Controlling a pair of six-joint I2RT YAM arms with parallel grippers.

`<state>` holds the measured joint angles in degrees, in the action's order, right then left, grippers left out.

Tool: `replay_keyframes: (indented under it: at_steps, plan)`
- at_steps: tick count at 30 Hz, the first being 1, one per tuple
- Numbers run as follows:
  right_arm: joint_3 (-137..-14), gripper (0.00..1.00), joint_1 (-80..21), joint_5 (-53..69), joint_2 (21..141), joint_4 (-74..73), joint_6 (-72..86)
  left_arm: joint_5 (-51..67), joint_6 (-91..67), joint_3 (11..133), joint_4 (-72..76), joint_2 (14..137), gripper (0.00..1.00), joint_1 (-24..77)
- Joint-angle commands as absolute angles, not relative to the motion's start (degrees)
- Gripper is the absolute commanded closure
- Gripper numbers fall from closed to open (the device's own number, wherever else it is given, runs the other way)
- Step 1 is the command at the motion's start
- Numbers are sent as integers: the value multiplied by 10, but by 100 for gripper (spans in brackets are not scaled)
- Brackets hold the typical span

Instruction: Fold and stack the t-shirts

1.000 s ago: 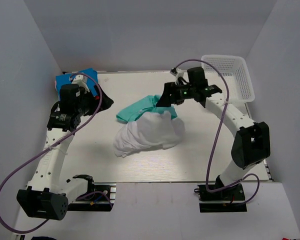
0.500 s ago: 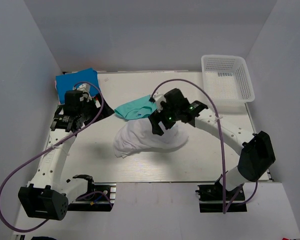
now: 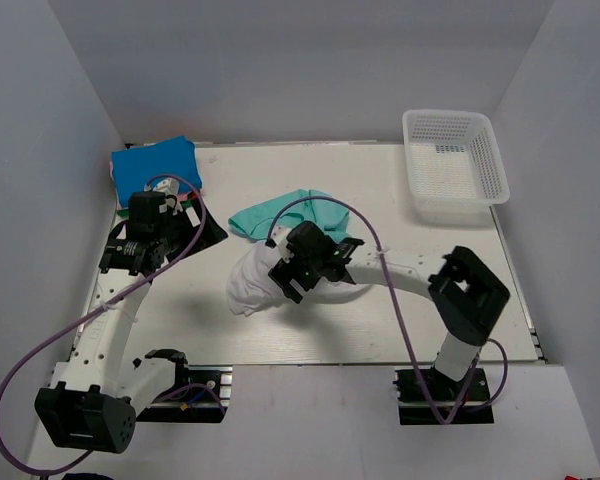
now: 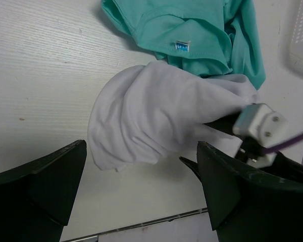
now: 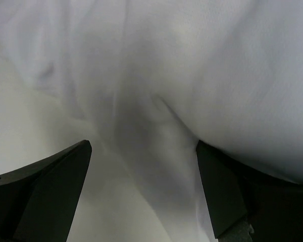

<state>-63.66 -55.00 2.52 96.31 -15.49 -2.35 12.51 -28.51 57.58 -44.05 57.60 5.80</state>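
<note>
Lying crumpled at the tabletop [image 3: 380,320] centre, one white t-shirt [image 3: 248,282] sits under the right pincer [image 3: 288,284], fingers apart, one teal t-shirt [image 3: 270,215] touching at 12 o'clock, one blue t-shirt [image 3: 155,163] at 10 o'clock, the left pincer [image 4: 141,196] also apart.

Likely a lab, plain grey walls [image 3: 310,60], white table [image 3: 330,335]

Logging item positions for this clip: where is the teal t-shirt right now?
Top view: the teal t-shirt lies crumpled near the middle of the table, just beyond the white t-shirt and touching it.
</note>
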Motion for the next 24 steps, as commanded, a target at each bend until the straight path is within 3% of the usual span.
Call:
replay_keyframes:
  at_steps: [1,4,6,8,10,11,17,24]
  plan:
    - [-654,10,-562,-43,1026,-92,-34,111,-287,572,-457,558,0,61]
    - [-678,10,-568,-26,1070,-125,-32,105,-287,572,-457,552,0,61]
    - [-696,18,-573,-18,1087,-138,-33,92,-287,572,-463,547,0,61]
    - [-692,48,-576,-26,1084,-139,-28,92,-287,572,-463,547,0,61]
    - [-689,89,-577,-42,1063,-142,-16,92,-287,572,-463,547,0,61]
    - [-677,100,-577,-47,1040,-130,-14,92,-287,572,-463,547,0,61]
    - [-718,100,-573,-22,883,-145,-15,110,-287,577,-445,541,0,61]
    - [-707,100,-537,-198,773,-34,-31,137,-287,577,-415,557,0,61]
